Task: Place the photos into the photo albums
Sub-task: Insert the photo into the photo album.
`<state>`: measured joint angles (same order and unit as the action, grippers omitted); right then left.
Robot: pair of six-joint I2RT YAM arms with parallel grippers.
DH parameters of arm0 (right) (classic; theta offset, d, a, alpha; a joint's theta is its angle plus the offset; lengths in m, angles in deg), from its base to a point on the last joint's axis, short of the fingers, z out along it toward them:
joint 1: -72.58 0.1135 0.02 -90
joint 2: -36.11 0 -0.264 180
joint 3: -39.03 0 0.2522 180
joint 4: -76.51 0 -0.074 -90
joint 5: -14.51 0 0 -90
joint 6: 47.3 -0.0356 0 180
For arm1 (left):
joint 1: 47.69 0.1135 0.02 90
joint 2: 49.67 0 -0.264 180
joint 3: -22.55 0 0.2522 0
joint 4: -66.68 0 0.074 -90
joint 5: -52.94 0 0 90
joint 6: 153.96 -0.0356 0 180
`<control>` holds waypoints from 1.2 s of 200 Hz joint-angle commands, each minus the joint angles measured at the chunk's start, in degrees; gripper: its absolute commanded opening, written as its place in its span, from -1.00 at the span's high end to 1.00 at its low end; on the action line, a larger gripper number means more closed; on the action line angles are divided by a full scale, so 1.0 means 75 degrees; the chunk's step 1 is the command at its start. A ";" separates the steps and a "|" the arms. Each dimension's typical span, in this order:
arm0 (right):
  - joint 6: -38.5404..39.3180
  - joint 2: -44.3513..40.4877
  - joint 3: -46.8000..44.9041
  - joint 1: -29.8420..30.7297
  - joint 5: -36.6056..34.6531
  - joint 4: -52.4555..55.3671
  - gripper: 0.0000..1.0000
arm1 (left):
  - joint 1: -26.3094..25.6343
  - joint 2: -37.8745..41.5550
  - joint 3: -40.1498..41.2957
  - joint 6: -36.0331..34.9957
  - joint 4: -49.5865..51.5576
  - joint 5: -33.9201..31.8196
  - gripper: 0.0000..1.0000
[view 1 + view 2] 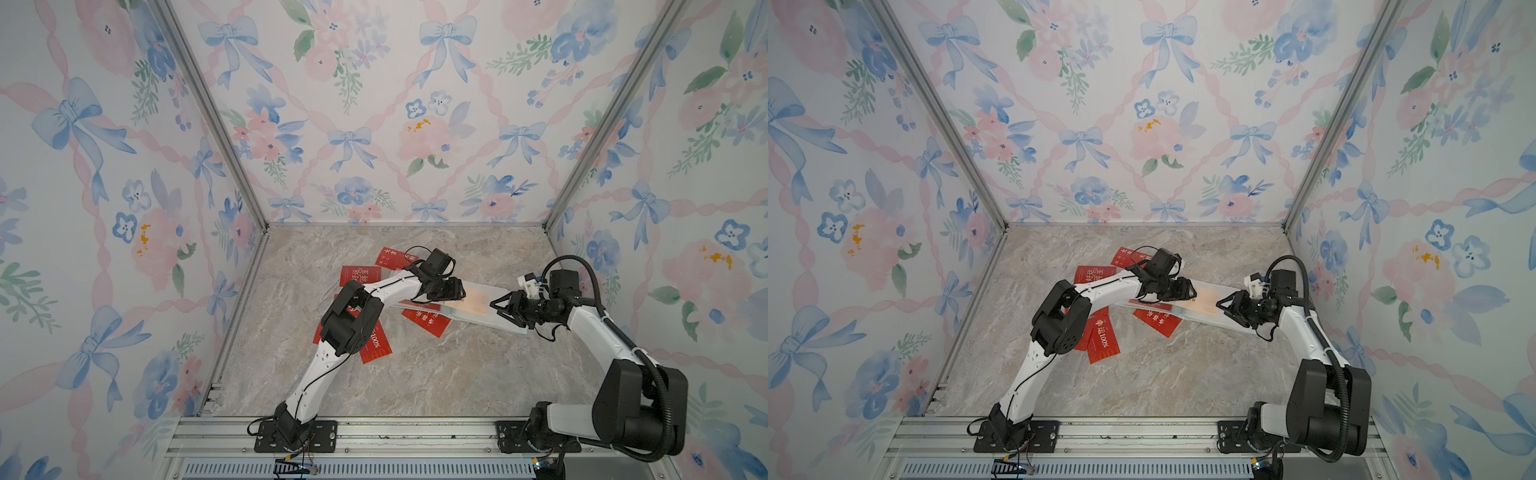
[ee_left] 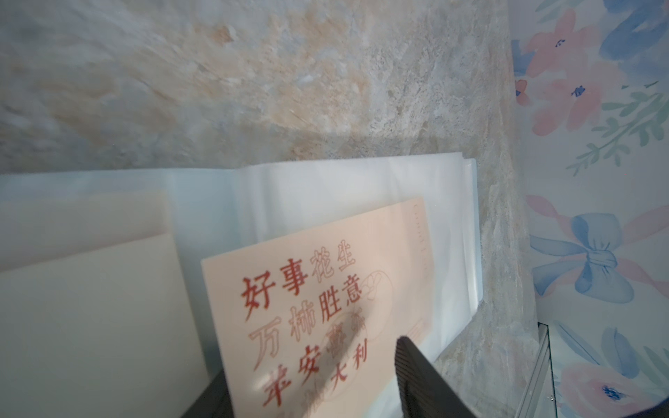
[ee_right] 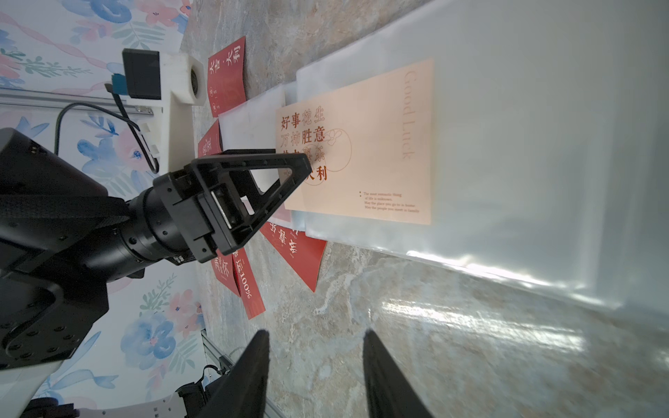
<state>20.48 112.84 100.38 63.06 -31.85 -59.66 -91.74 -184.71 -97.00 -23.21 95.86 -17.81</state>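
The photo album (image 1: pixel 486 287) lies open on the marble table, its clear sleeve pages (image 2: pixel 325 188) showing. A cream photo (image 1: pixel 476 300) with orange-red characters rests on the right page, and its far part looks hazy under a sleeve (image 3: pixel 362 144). My left gripper (image 1: pixel 463 293) is open, a finger on each side of the cream photo's near end (image 2: pixel 311 365). At the album's right end my right gripper (image 1: pixel 492 304) is open, with only bare table between its fingers (image 3: pixel 315 334). Several red photos (image 1: pixel 360 275) lie around and partly under the album.
More red cards lie at the back (image 1: pixel 392 257), under the album's front edge (image 1: pixel 428 322) and beneath the left arm (image 1: pixel 376 347). Flowered walls enclose the table on three sides. An aluminium rail (image 1: pixel 374 432) runs along the front.
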 commanded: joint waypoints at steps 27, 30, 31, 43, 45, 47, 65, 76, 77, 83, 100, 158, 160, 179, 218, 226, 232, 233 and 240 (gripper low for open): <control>0.0126 -0.0171 -0.0013 0.0080 -0.0041 0.0216 0.13 | -0.0254 -0.0392 -0.0547 0.0023 0.0500 -0.0293 -0.23; 0.0126 -0.0175 -0.0022 0.0085 -0.0029 0.0211 0.13 | -0.0270 -0.0415 -0.0591 -0.0003 0.0559 -0.0342 -0.24; 0.0126 -0.0176 -0.0025 0.0079 -0.0035 0.0205 0.13 | -0.0280 -0.0421 -0.0613 -0.0011 0.0593 -0.0364 -0.25; 0.0115 -0.0173 -0.0037 0.0075 -0.0041 0.0194 0.13 | -0.0351 -0.0442 -0.0883 -0.0174 0.0961 -0.0754 -0.27; 0.0121 -0.0175 -0.0037 0.0074 -0.0041 0.0197 0.13 | -0.0358 -0.0443 -0.0920 -0.0181 0.0982 -0.0839 -0.27; 0.0116 -0.0170 -0.0037 0.0077 -0.0041 0.0181 0.13 | -0.0366 -0.0446 -0.0947 -0.0192 0.1006 -0.0875 -0.28; 0.0069 -0.0149 -0.0081 0.0080 -0.0024 0.0113 0.13 | -0.0396 -0.0486 -0.1053 -0.0188 0.1113 -0.0931 -0.28; 0.0069 -0.0128 -0.0067 0.0094 -0.0009 0.0110 0.13 | -0.0434 -0.0484 -0.1093 -0.0216 0.1206 -0.1028 -0.28; 0.0069 -0.0129 -0.0066 0.0090 -0.0007 0.0113 0.13 | -0.0433 -0.0479 -0.1093 -0.0218 0.1210 -0.1029 -0.28; 0.0078 -0.0117 -0.0066 0.0104 -0.0006 0.0113 0.13 | -0.0432 -0.0453 -0.1094 -0.0228 0.1246 -0.1037 -0.28; 0.0080 -0.0114 -0.0059 0.0121 -0.0010 0.0119 0.13 | -0.0453 -0.0316 -0.1092 -0.0287 0.1345 -0.1160 -0.27; 0.0092 -0.0155 -0.0068 0.0140 -0.0040 0.0162 0.13 | -0.0507 -0.0251 -0.1369 -0.0538 0.1740 -0.1600 -0.24; 0.0091 -0.0162 -0.0066 0.0143 -0.0041 0.0169 0.13 | -0.0520 -0.0252 -0.1388 -0.0559 0.1773 -0.1665 -0.24; 0.0091 -0.0164 -0.0088 0.0142 -0.0055 0.0174 0.13 | -0.0594 -0.0264 -0.1524 -0.0657 0.1956 -0.1944 -0.25; 0.0091 -0.0141 -0.0053 0.0154 -0.0059 0.0180 0.13 | -0.0740 -0.0354 -0.1796 -0.0839 0.2328 -0.2401 -0.25; 0.0091 -0.0138 -0.0043 0.0156 -0.0055 0.0175 0.13 | -0.0747 -0.0439 -0.1859 -0.0838 0.2358 -0.2349 -0.25; 0.0093 -0.0129 -0.0037 0.0147 -0.0053 0.0171 0.13 | -0.0753 -0.0500 -0.1919 -0.0817 0.2372 -0.2296 -0.25; 0.0092 -0.0123 -0.0039 0.0146 -0.0059 0.0179 0.13 | -0.0756 -0.0505 -0.1934 -0.0817 0.2373 -0.2290 -0.25; 0.0094 -0.0116 -0.0026 0.0156 -0.0056 0.0184 0.13 | -0.0763 -0.0613 -0.2027 -0.0794 0.2395 -0.2237 -0.25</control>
<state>20.48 112.46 100.36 63.70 -31.85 -59.68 -97.01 -187.14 -109.55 -27.86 111.32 -33.49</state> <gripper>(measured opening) 0.434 0.626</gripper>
